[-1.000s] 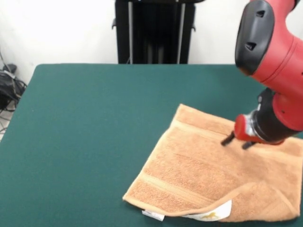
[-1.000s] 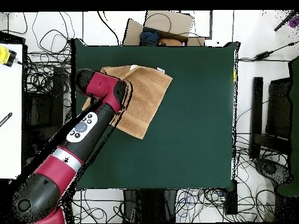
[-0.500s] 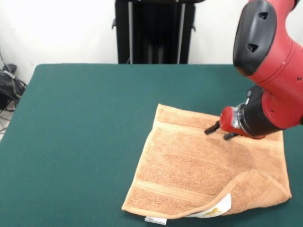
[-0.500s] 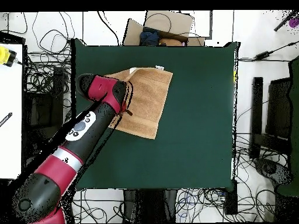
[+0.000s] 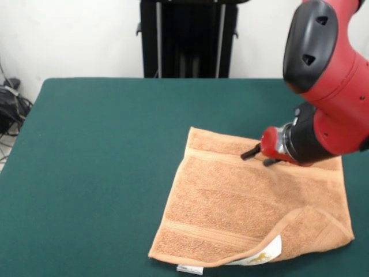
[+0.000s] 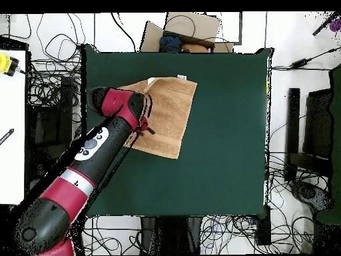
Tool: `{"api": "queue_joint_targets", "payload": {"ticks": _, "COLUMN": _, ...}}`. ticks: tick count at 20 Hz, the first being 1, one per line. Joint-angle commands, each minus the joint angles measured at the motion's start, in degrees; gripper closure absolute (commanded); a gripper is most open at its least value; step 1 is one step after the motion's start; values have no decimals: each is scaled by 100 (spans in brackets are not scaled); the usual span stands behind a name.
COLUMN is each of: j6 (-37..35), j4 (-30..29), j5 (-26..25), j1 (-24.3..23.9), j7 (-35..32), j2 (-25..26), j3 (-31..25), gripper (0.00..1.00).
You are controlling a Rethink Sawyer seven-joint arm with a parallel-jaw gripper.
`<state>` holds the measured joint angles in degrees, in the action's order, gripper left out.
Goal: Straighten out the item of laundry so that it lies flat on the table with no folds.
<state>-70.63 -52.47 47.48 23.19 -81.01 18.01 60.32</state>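
- The orange-tan towel lies on the green table, in the front view at the right half and close to the near edge.
- Most of the towel is spread out, with one woven band running near its far end and another near its near end.
- Its near right corner is turned over on itself, so a curved fold runs across that corner and a white tag shows under the fold's edge.
- A second small white tag sticks out at the near edge.
- The gripper sits low over the towel's far band, with its two dark fingertips slightly apart.
- The tips seem to touch the cloth, but contact cannot be confirmed from either view, and no cloth is seen pinched between them.
- From overhead, the red arm covers one side of the towel.
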Motion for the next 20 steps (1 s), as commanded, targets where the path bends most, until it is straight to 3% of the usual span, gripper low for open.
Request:
{"api": "queue_joint_targets", "payload": {"ticks": 1, "j6": -257, "j4": -467, "j5": -612, "j1": -19, "j7": -1102, "j2": 36, "j3": -919, "gripper": 0}}
{"api": "queue_joint_targets", "payload": {"ticks": 10, "j6": -377, "j4": -946, "j5": -1072, "j1": 134, "j7": -991, "j2": -433, "j3": -1160, "gripper": 0}}
{"api": "queue_joint_targets", "payload": {"ticks": 12, "j6": 259, "j4": -1096, "j5": -904, "j1": 97, "j7": -871, "j2": -577, "j3": -1473, "gripper": 0}}
{"api": "queue_joint_targets", "payload": {"ticks": 13, "j6": 1029, "j4": -1061, "j5": -694, "j1": -238, "j7": -592, "j2": -547, "j3": -1820, "gripper": 0}}
{"api": "queue_joint_targets", "payload": {"ticks": 15, "j6": 2164, "j4": -1522, "j5": -296, "j1": -349, "j7": -125, "j2": -895, "j3": -2536, "gripper": 0}}
{"api": "queue_joint_targets", "payload": {"ticks": 17, "j6": 2529, "j4": -1697, "j5": -279, "j1": -417, "j7": 44, "j2": -1086, "j3": -2839, "gripper": 0}}
{"api": "queue_joint_targets", "payload": {"ticks": 20, "j6": 2468, "j4": -1713, "j5": -547, "j1": -450, "j7": -108, "j2": -1245, "j3": -2955, "gripper": 0}}
